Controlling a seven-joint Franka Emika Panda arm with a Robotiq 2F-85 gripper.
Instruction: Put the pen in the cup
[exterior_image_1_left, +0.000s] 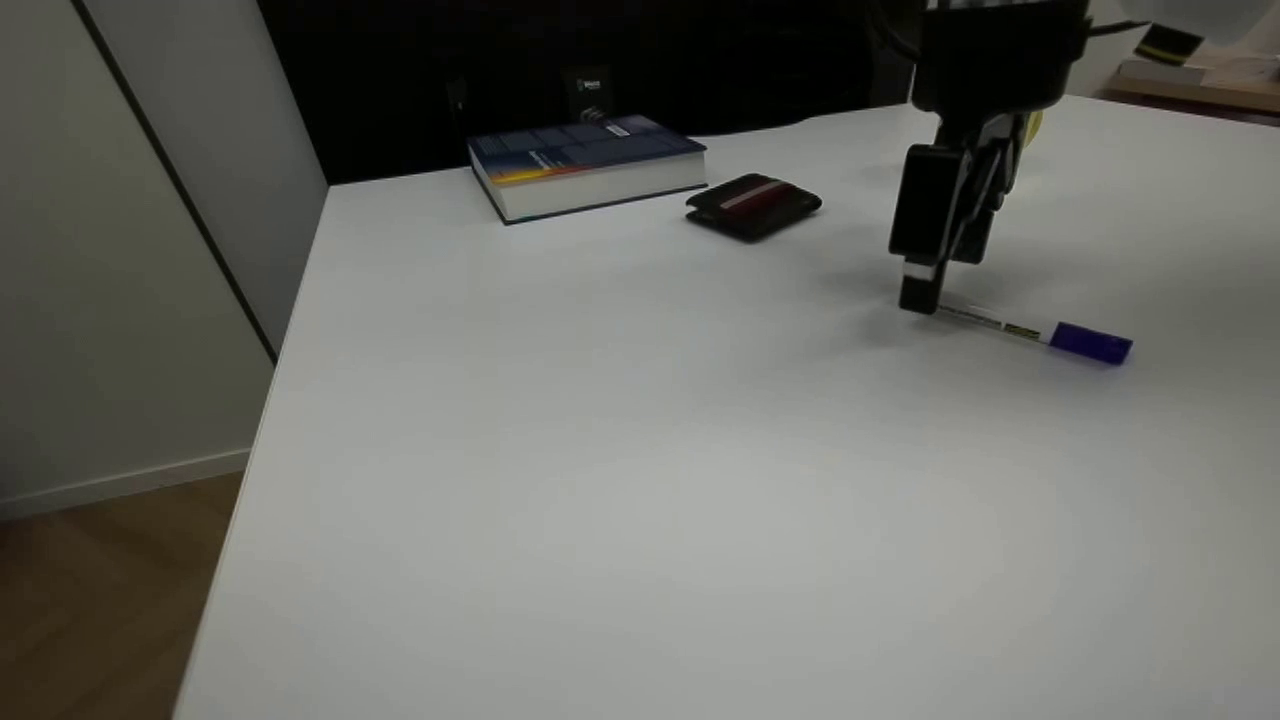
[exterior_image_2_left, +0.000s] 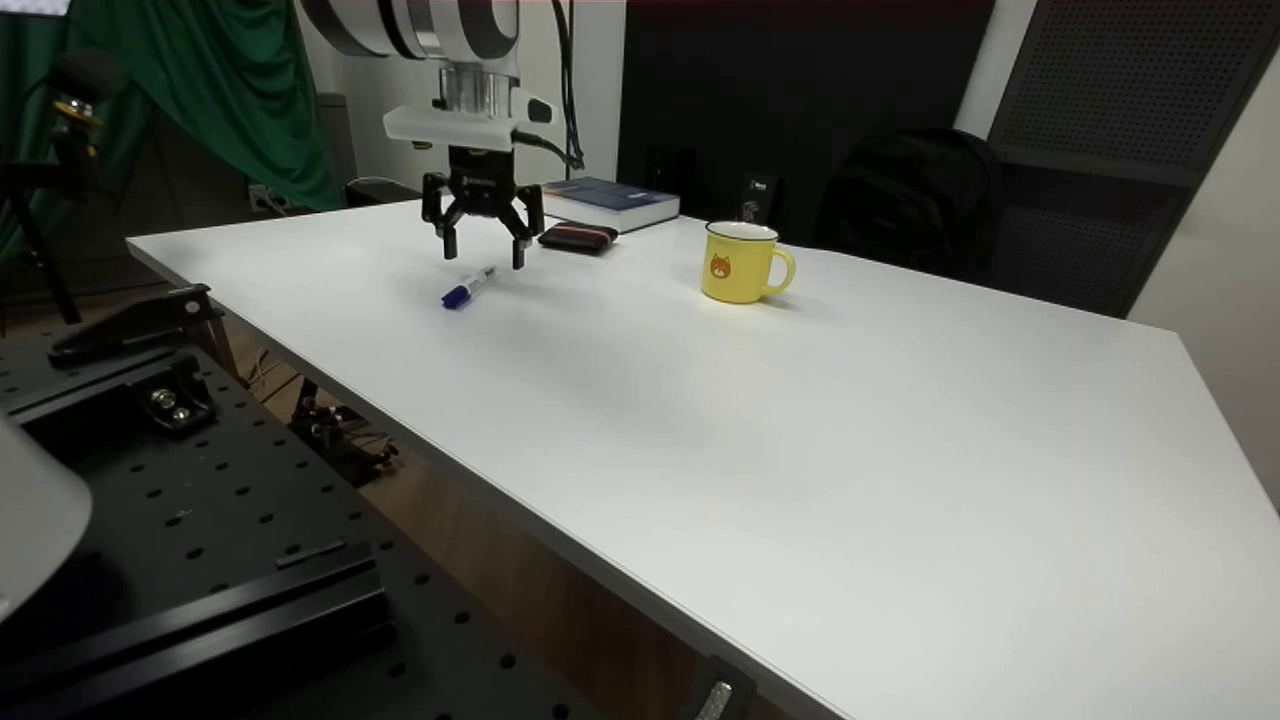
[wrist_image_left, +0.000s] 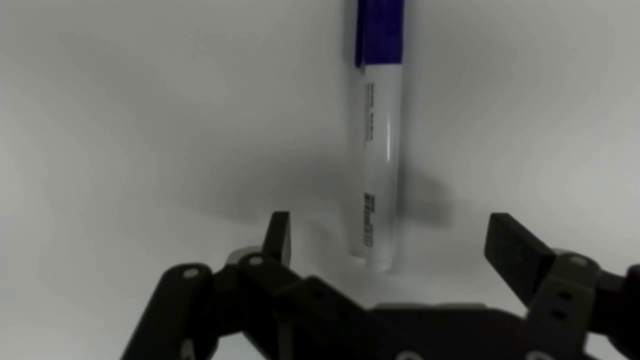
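Observation:
The pen lies flat on the white table, with a white barrel and dark blue cap. It shows in both exterior views (exterior_image_1_left: 1040, 334) (exterior_image_2_left: 470, 287) and in the wrist view (wrist_image_left: 383, 135), where the cap runs off the top edge. My gripper (exterior_image_2_left: 484, 254) is open and empty, pointing down over the barrel's plain end. In the wrist view the gripper (wrist_image_left: 391, 237) has that end between its spread fingers, touching neither. In an exterior view a finger of the gripper (exterior_image_1_left: 945, 280) hides the barrel end. The yellow cup (exterior_image_2_left: 735, 266) stands upright; elsewhere only a sliver of the cup (exterior_image_1_left: 1034, 126) shows behind the gripper.
A dark wallet with a red and pale stripe (exterior_image_1_left: 755, 208) lies near the gripper, also visible in an exterior view (exterior_image_2_left: 578, 238). A thick blue book (exterior_image_1_left: 590, 165) lies behind it. The table's edge (exterior_image_2_left: 480, 475) runs along the black mounting plate (exterior_image_2_left: 230, 500).

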